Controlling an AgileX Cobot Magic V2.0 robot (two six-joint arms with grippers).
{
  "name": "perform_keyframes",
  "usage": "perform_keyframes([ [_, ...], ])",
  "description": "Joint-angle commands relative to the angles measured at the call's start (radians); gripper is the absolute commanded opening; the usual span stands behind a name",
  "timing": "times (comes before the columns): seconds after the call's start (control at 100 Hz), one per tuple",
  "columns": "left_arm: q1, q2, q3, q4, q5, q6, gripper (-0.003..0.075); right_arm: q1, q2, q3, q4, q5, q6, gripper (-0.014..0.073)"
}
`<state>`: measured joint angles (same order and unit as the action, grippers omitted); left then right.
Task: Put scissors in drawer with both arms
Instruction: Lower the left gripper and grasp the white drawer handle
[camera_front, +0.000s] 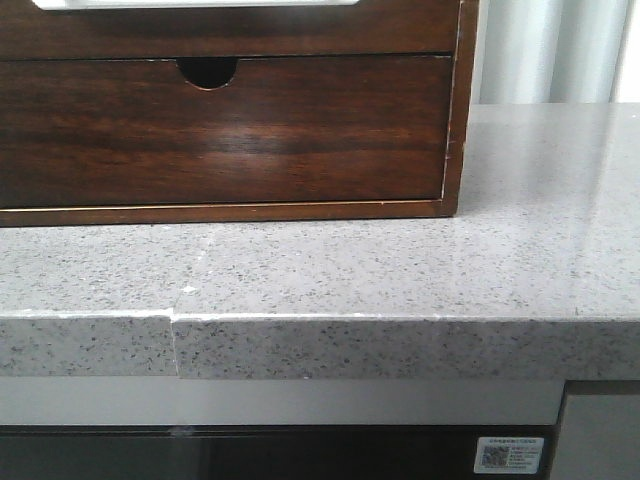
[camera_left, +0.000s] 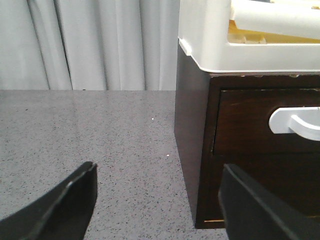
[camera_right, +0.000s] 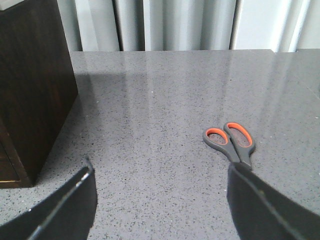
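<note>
Two drawers show in the front view; the drawer (camera_front: 200, 25) with the whitish handle sits shut above the notched drawer (camera_front: 220, 135). In the left wrist view the left gripper (camera_left: 157, 200) is spread near the cabinet (camera_left: 192, 150). In the right wrist view the right gripper (camera_right: 160, 200) is spread, and the scissors (camera_right: 231, 142) lie flat on the countertop (camera_right: 150, 125), beside one finger.

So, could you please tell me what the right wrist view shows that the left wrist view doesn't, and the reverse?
Only the right wrist view shows the scissors, lying flat on the counter with grey-and-orange handles, beside the open right pincer. Only the left wrist view shows the drawer with its whitish handle, the white tray on top, and the open left pincer. Both show the grey speckled counter, the dark wood cabinet and the pale curtains.
</note>
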<state>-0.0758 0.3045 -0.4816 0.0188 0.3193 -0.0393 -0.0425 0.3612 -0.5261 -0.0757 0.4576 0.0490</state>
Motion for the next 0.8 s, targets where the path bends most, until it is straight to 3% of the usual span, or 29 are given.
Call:
perform_keyframes([
  [0.0, 0.002, 0.015, -0.028, -0.074, -0.113, -0.005, 0.0493, -0.008, 0.016, -0.036, -0.015, -0.087, -0.009, 0.049],
  [0.28, 0.002, 0.015, -0.028, -0.565, -0.124, -0.005, 0.0493, -0.008, 0.016, -0.036, 0.004, -0.099, -0.009, 0.049],
  [0.61, 0.002, 0.029, -0.028, -0.921, -0.078, -0.005, 0.0493, -0.008, 0.016, -0.036, 0.006, -0.099, -0.009, 0.049],
  [0.79, 0.002, 0.121, -0.028, -0.999, -0.001, -0.003, 0.0493, -0.008, 0.016, -0.036, 0.006, -0.099, -0.009, 0.049],
])
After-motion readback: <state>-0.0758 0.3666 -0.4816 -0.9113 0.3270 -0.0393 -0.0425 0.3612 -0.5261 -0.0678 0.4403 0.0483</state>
